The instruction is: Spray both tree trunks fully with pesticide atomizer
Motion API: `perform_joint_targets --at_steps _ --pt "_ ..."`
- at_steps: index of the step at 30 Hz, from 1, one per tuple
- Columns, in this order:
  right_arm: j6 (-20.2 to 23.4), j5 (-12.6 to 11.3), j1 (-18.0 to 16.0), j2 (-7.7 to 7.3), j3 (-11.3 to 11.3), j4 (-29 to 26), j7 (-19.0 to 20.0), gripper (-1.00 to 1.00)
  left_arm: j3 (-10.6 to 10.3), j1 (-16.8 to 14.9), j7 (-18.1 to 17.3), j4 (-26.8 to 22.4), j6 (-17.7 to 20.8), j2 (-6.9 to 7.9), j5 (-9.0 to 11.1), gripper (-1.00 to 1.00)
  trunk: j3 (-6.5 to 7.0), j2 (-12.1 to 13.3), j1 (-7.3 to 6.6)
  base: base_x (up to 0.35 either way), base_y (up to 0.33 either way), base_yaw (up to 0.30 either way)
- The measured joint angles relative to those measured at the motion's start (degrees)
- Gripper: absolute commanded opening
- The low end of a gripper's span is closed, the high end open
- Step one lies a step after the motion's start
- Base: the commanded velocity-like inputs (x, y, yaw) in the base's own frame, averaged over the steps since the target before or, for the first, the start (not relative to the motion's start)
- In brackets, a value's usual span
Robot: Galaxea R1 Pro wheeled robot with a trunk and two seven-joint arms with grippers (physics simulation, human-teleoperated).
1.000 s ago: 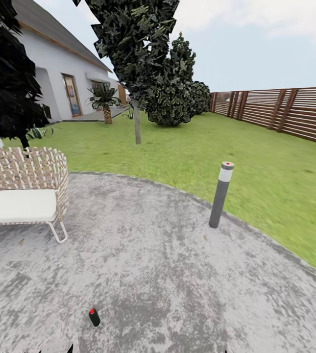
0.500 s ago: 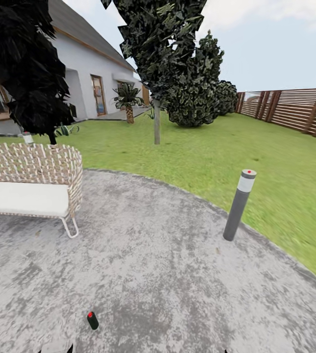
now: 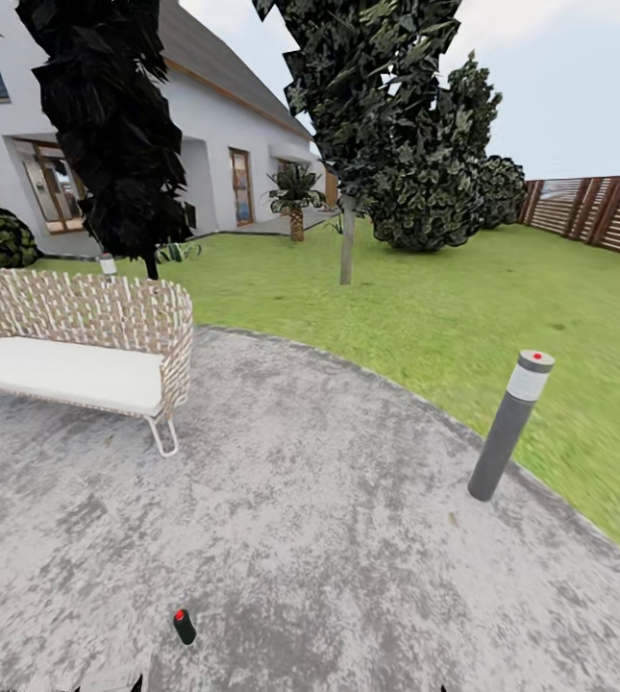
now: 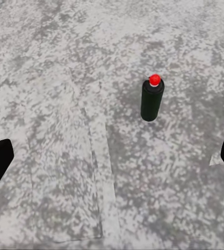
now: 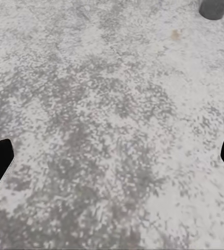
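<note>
Between frames the head camera panned left, sliding bench (image 3: 79, 346) and bollard (image 3: 509, 428) rightward; the pesticide atomizer (image 3: 185, 626) stayed upright on the floor (image 3: 329, 538), near the picture's lower edge. Left gripper (image 4: 112, 161) and right gripper (image 5: 112, 161) stood wide open, empty. Atomizer (image 4: 152, 99) judged light, rigid, smooth, easily toppled; grasp the dark body at mid-height, below the red cap. Nozzle direction was indiscernible; one pale tree trunk (image 3: 347, 242) showed.
</note>
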Motion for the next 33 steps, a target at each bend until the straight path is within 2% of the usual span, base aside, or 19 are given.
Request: perform_joint_targets --at_steps 11,28,33 --pt "0.0 0.0 0.0 0.0 0.01 0.01 0.0 1.0 0.0 0.0 0.0 0.0 -0.01 0.0 0.0 1.0 0.0 0.0 0.0 0.168 -0.101 0.279" --pt "0.0 0.0 0.0 0.0 0.0 0.0 0.0 1.0 0.0 0.0 0.0 0.0 -0.01 0.0 0.0 1.0 0.0 0.0 0.0 0.057 -0.027 0.279" --pt "0.01 -0.05 0.01 0.0 -0.01 -0.06 0.05 1.0 -0.01 -0.01 0.0 0.02 -0.01 0.0 0.0 1.0 0.0 0.0 -0.01 0.223 -0.157 0.113"
